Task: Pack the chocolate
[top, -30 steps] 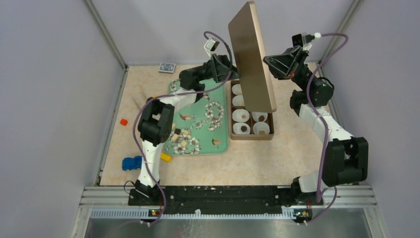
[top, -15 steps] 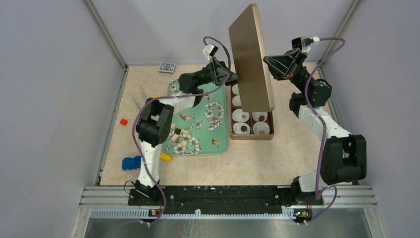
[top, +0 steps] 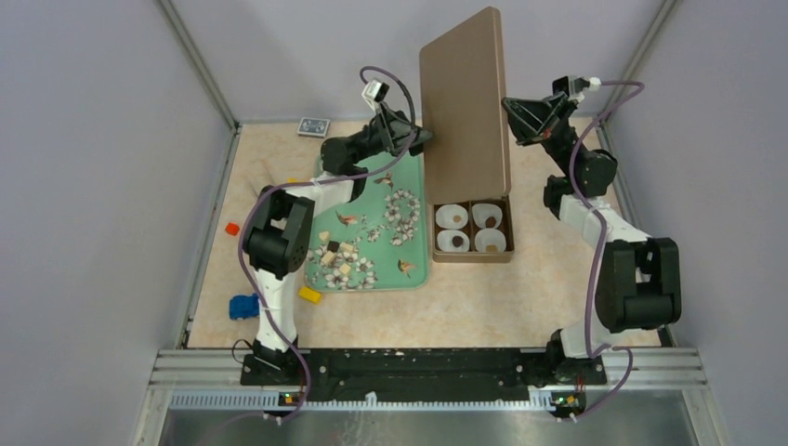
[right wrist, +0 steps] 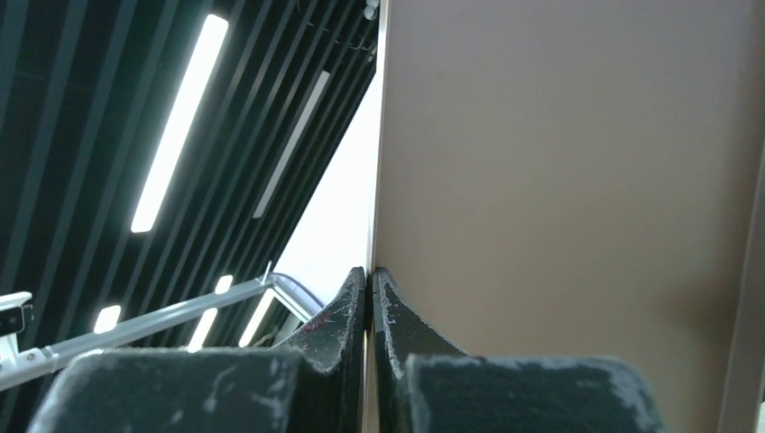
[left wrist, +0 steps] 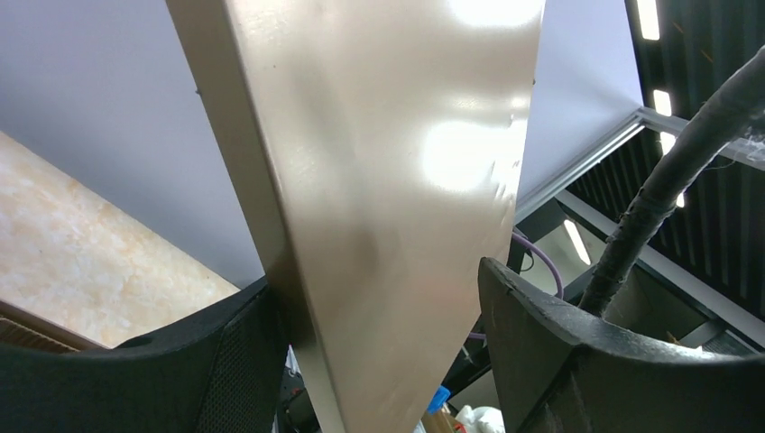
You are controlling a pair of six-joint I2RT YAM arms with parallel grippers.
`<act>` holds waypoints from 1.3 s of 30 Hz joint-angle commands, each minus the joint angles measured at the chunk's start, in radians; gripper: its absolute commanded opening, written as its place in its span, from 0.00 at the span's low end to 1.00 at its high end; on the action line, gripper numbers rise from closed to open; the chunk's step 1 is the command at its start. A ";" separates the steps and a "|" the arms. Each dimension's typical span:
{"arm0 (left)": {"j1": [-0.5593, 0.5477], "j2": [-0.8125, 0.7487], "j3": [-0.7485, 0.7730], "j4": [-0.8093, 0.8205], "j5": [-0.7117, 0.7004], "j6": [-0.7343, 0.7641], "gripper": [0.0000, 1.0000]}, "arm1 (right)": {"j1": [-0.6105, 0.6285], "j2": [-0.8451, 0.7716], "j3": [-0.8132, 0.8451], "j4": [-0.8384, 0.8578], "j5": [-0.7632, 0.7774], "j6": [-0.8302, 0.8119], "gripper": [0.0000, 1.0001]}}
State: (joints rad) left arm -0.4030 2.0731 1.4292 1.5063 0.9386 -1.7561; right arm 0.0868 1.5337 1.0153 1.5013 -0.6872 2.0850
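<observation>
Two chocolate spots: you have the chocolate [top: 336, 255] lying as small dark and tan pieces on the near-left part of the green tray, and more of it one piece to a cup in the box.
Cups: four white paper cups [top: 453, 216] show at the near end of the box, each with a brown piece inside.
Box: the brown box [top: 472, 256] lies on the table [top: 539, 279] just right of the tray; its far end is hidden behind the lid.
Lid: the brown lid [top: 463, 102] stands nearly upright over the far end of the box; whether its lower edge touches the box, you cannot tell.
Right hand: your right hand [top: 511, 107] [right wrist: 371, 280] pinches the lid's right edge, fingers all but together on the thin rim.
Left hand: your left hand [top: 415, 139] [left wrist: 379, 289] is at the lid's left edge; its fingers stand wide apart, closing but not yet clamped on the lid, which is between them.
Tray: the green tray [top: 416, 243] has a white flower print.
Around: a yellow block [top: 310, 295] sits at the tray's near-left corner, a blue toy car [top: 245, 306] further left, a red block [top: 232, 228] near the left wall, and a card pack [top: 314, 126] at the far edge.
</observation>
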 commanded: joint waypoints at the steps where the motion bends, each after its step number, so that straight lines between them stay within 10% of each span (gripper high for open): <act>1: -0.010 -0.076 0.029 0.287 -0.066 -0.013 0.75 | -0.001 0.022 0.018 0.222 0.044 -0.001 0.00; 4: -0.010 -0.076 0.033 0.287 -0.083 -0.026 0.67 | -0.002 0.039 0.010 0.221 0.059 0.011 0.00; 11: -0.010 -0.083 0.020 0.287 -0.106 -0.042 0.44 | -0.002 0.052 -0.013 0.220 0.066 0.010 0.63; 24: -0.008 -0.087 0.015 0.276 -0.112 -0.073 0.28 | -0.003 0.027 -0.139 0.161 -0.055 -0.135 0.72; 34: -0.001 -0.107 -0.054 0.212 -0.139 -0.060 0.08 | -0.003 -0.230 -0.166 -0.633 -0.159 -0.750 0.73; 39: 0.010 -0.096 -0.061 0.213 -0.152 -0.069 0.07 | -0.003 -0.279 -0.195 -0.751 -0.188 -0.864 0.73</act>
State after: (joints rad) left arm -0.4057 2.0369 1.3697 1.5105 0.8478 -1.8111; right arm 0.0830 1.2827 0.8246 0.9184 -0.8276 1.4109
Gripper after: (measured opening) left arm 0.245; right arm 0.728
